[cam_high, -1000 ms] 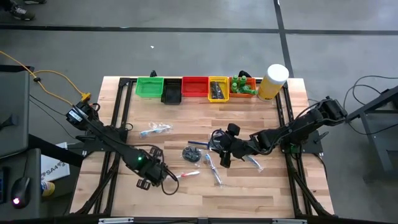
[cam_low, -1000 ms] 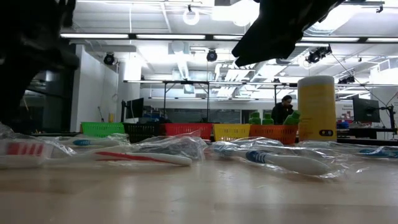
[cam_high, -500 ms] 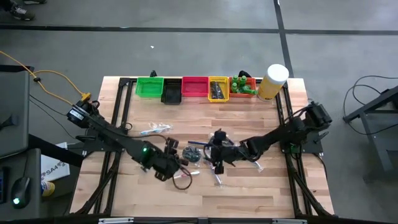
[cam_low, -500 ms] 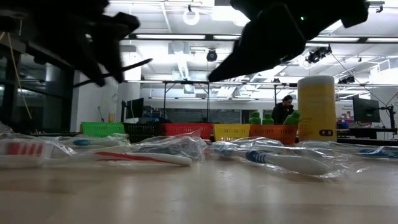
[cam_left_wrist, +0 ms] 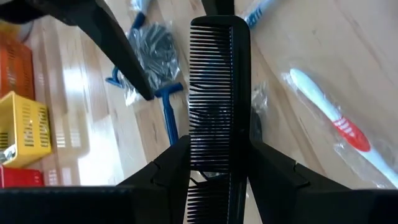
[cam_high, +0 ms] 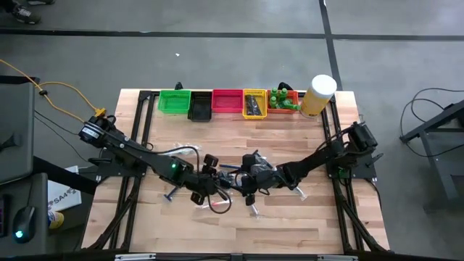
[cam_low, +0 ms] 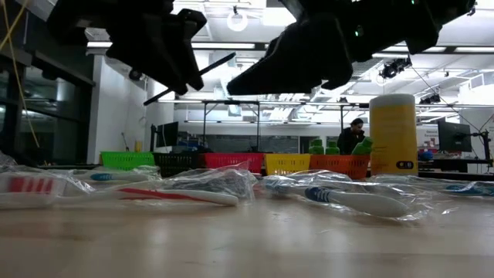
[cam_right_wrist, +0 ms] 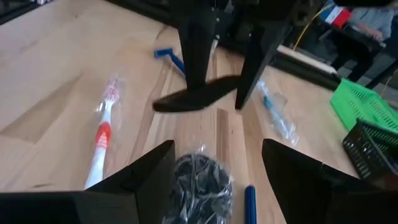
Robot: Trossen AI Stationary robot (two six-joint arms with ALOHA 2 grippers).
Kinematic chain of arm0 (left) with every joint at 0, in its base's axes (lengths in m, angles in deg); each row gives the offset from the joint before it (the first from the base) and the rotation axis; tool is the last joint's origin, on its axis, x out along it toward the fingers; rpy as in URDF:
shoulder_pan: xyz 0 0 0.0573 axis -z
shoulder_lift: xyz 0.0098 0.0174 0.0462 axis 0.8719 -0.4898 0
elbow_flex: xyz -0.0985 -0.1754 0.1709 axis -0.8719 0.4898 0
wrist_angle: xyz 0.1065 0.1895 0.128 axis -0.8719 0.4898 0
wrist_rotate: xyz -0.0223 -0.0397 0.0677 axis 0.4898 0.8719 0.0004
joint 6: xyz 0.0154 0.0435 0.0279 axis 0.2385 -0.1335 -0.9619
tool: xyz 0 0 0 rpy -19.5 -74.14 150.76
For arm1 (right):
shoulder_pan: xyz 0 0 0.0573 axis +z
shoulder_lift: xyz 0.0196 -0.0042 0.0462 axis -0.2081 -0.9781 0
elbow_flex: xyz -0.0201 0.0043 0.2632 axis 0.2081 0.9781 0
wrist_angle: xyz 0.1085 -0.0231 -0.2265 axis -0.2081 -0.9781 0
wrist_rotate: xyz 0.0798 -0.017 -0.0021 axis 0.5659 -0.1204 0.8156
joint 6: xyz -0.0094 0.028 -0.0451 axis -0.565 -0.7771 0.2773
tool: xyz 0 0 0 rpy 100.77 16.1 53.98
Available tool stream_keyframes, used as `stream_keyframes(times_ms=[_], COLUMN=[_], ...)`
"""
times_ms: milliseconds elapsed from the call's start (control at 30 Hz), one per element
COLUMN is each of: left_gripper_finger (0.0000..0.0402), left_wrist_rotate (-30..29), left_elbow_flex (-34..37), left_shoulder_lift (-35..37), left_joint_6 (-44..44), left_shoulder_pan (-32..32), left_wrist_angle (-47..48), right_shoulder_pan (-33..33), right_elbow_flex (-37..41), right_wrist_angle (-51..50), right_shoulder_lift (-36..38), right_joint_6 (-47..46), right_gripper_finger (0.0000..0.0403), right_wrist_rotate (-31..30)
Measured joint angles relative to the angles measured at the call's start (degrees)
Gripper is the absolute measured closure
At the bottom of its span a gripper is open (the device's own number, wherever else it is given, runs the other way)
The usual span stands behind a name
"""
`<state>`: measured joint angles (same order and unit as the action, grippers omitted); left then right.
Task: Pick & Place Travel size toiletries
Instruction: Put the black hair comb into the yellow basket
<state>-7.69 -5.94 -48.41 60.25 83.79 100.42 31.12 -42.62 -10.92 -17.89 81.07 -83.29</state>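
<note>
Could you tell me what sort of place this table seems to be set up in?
Probably a robotics lab or workshop: a bare grey floor, ceiling strip lights over open ducting, and a person at desks with monitors behind the table.

Two dark, near-black jointed arms. The left arm [cam_high: 130,151] carries a small green light near its wrist, with black cable looped alongside. The right arm [cam_high: 326,154] has blocky joints. Each gripper has flat, matte black fingers [cam_left_wrist: 163,171].
</note>
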Motion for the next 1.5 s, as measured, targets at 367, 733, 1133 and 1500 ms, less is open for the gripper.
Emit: stream_keyframes(times_ms=[367, 733, 1133, 1500], left_gripper_finger=[0.0267, 0.0267, 0.0268, 0.0268], left_wrist_rotate=[-0.09, -1.52, -1.46, 0.07], left_elbow_flex=[0.00, -0.04, -0.09, 0.00], left_shoulder_lift=[0.00, -0.02, 0.00, 0.00], left_joint_6=[-4.86, -7.51, -9.35, -10.48], left_shoulder_pan=[0.00, 0.18, 0.13, 0.13], left_wrist_angle=[-7.45, -15.07, -18.60, -21.55], right_shoulder_pan=[1.49, 3.93, 5.31, 5.18], right_elbow_flex=[0.00, -0.14, -0.06, -0.04], right_wrist_angle=[6.13, 13.98, 15.19, 18.33], right_shoulder_lift=[0.00, -0.05, 0.38, 0.42], right_joint_6=[5.06, 10.65, 12.72, 13.82], right_gripper_finger=[0.0168, 0.0168, 0.0168, 0.0211], right_wrist_rotate=[3.90, 0.99, -4.72, -3.42])
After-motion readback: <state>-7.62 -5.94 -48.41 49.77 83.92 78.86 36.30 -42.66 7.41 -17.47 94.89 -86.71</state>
